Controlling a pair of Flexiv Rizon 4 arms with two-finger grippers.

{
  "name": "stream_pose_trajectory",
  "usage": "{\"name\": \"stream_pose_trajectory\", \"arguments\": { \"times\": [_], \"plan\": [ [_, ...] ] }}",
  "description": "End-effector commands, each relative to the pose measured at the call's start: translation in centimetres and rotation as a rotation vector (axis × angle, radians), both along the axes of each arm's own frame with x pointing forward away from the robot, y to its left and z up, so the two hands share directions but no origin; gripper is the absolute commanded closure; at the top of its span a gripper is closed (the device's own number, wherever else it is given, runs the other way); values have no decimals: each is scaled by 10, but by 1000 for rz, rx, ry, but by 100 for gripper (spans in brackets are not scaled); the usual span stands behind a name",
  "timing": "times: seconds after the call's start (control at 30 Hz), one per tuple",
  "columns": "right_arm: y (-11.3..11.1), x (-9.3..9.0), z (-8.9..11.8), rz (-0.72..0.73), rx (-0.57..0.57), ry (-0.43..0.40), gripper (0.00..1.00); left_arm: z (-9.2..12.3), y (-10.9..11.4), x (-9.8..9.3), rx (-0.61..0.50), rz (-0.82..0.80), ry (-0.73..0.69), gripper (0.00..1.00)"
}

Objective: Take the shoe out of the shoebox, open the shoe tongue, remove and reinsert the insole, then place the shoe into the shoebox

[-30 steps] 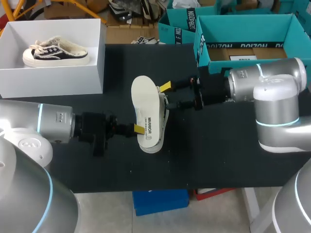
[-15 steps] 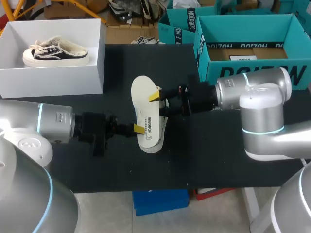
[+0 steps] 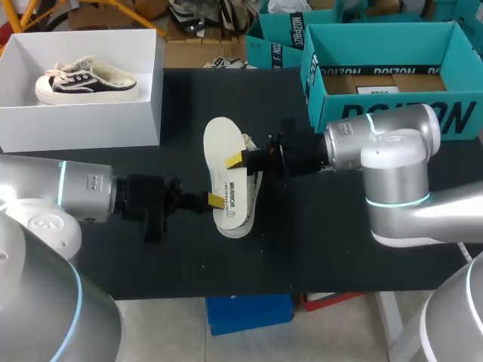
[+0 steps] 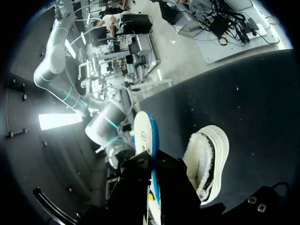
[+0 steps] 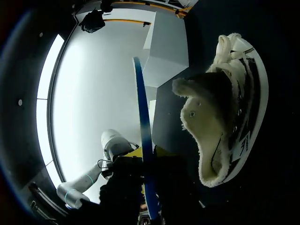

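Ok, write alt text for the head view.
A cream insole is held over the black table by the left hand, with the right hand at its side. A white shoebox with a shoe inside sits at the far left.

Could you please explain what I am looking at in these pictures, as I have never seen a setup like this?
These are two robot arms at a black table. The head view looks down from above and behind them; the two round ones come from cameras on each arm's wrist. Each arm ends in a two-fingered pincer with yellow tips. The left pincer grips a white insole by its edge, above the table; the right pincer is at its opposite edge. A fleece-lined shoe lies on the table just below it. A white shoebox holds a second shoe, and a teal box stands at the right.
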State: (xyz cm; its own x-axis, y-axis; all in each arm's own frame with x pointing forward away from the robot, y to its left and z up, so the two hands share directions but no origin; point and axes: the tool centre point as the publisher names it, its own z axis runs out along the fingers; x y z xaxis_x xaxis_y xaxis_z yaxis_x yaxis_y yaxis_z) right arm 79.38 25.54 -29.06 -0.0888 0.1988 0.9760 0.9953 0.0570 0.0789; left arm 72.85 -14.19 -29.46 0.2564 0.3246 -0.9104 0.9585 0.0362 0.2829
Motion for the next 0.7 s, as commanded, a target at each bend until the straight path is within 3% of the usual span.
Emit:
{"name": "stream_pose_trajectory", "arguments": {
  "times": [0.03, 0.13, 0.17, 0.2, 0.57, 0.7],
  "plan": [
    [2, 1, -1, -1, -2, 1, 100, 0, -1, -2, 1, 6, -4, 100],
    [2, 1, -1, -1, -2, 1, 100, 2, -1, -3, 15, 9, 15, 100],
    [2, 1, -1, -1, -2, 1, 100, 3, -1, -3, 24, 20, 24, 61],
    [2, 1, -1, -1, -2, 1, 100, 5, 0, -2, 23, 23, 39, 0],
    [2, 1, -1, -1, -2, 1, 100, 43, 31, -6, 352, 131, 158, 0],
    [2, 1, -1, -1, -2, 1, 100, 54, 32, -8, 566, 138, 168, 0]
  ]
}}
